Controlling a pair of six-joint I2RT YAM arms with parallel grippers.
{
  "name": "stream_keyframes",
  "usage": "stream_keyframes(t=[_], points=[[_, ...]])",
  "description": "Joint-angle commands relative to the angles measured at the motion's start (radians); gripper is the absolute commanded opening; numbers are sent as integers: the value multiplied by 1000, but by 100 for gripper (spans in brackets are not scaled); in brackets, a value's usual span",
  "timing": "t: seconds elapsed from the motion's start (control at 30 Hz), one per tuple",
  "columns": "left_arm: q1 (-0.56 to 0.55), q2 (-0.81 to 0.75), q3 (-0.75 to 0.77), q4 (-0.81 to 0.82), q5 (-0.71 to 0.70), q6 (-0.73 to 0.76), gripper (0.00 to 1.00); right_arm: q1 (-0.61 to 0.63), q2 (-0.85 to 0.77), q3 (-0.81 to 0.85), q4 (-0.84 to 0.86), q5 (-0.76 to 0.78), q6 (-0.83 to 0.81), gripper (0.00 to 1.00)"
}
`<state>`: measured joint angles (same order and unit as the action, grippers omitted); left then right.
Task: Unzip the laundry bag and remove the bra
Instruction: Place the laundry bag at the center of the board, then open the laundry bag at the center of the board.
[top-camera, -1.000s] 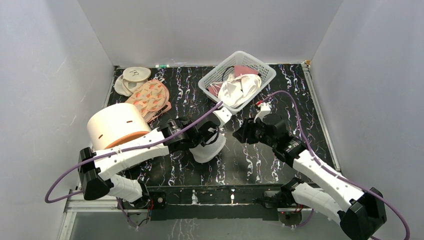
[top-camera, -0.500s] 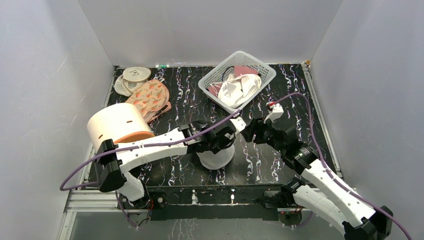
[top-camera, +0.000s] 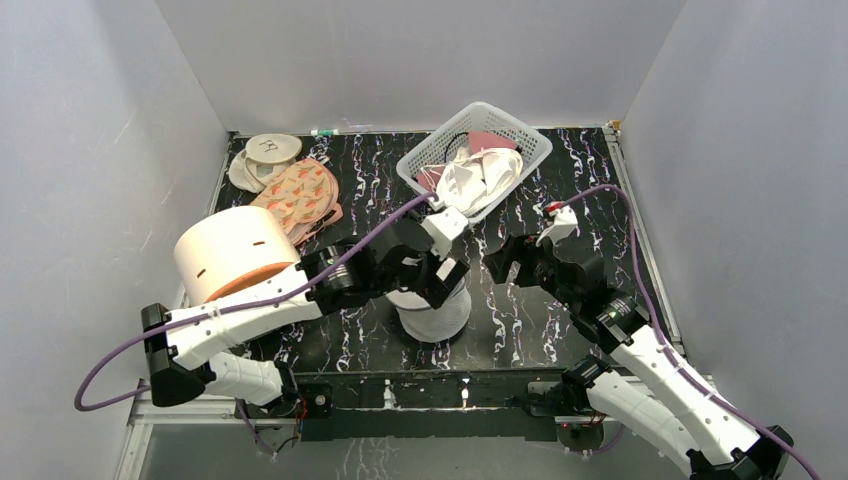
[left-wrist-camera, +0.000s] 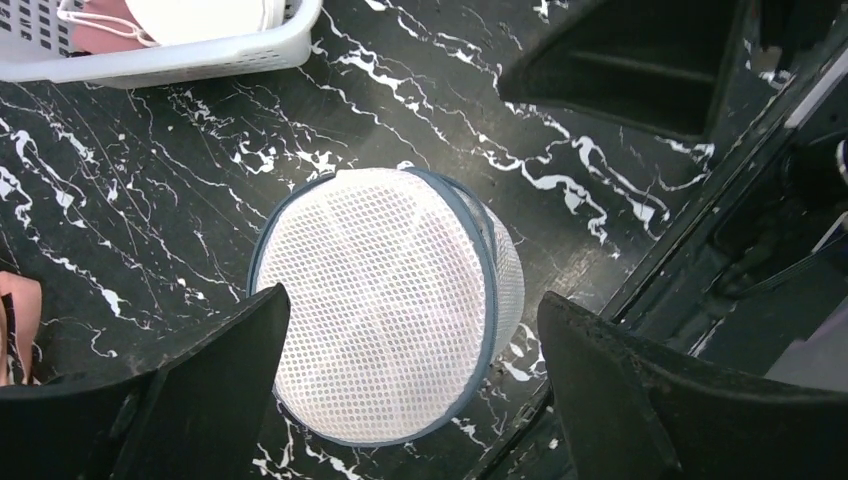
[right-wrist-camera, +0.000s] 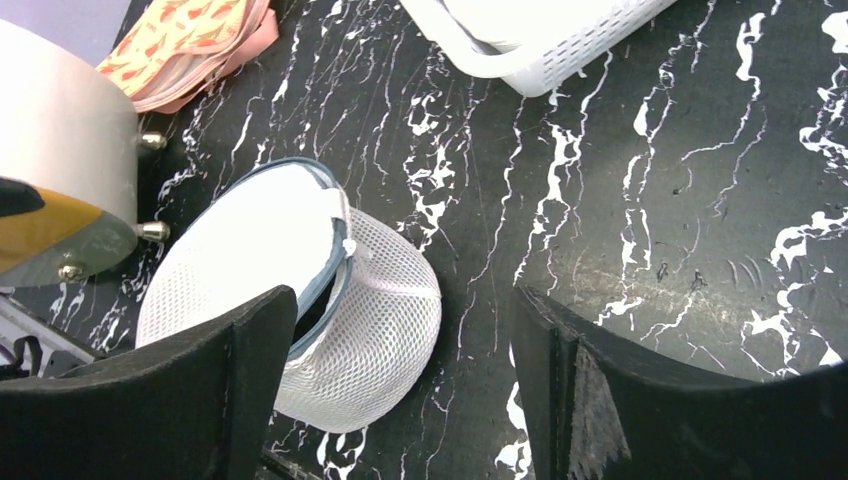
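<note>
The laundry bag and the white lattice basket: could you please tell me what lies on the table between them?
Nothing: in the left wrist view, only bare black marbled tabletop separates the laundry bag from the white lattice basket.

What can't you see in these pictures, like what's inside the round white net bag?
- The bra: in no view; the netting of the small round white mesh laundry bag hides its inside.
- Part of the bag, top view: covered by the left gripper.
- White plastic lattice basket: cut by the top edge in both wrist views.
</note>
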<state>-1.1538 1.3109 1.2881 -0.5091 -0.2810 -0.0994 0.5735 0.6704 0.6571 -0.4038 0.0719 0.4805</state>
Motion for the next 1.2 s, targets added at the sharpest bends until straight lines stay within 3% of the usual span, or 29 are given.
stream_keyframes(t=[0.0, 0.23, 0.43, 0.67, 0.83, 1.0, 1.17], points=[[49, -50, -32, 6, 33, -100, 95, -1, 3, 74, 30, -66, -50, 79], [147, -152, -153, -21, 30, -248, 98, 3, 107, 90, 125, -441, -140, 86], [158, -224, -127, -55, -186, -246, 99, 79, 194, 158, 154, -470, -196, 87], [158, -361, -139, -39, -435, -270, 98, 328, 337, 279, 95, -228, -269, 87], [158, -492, -180, 29, -497, -241, 99, 503, 470, 358, 49, -23, -298, 84], [158, -553, -191, 27, -540, -237, 98, 576, 577, 432, 4, 78, -314, 75], [158, -547, -187, -1, -542, -251, 98, 617, 654, 482, -37, 139, -331, 71]])
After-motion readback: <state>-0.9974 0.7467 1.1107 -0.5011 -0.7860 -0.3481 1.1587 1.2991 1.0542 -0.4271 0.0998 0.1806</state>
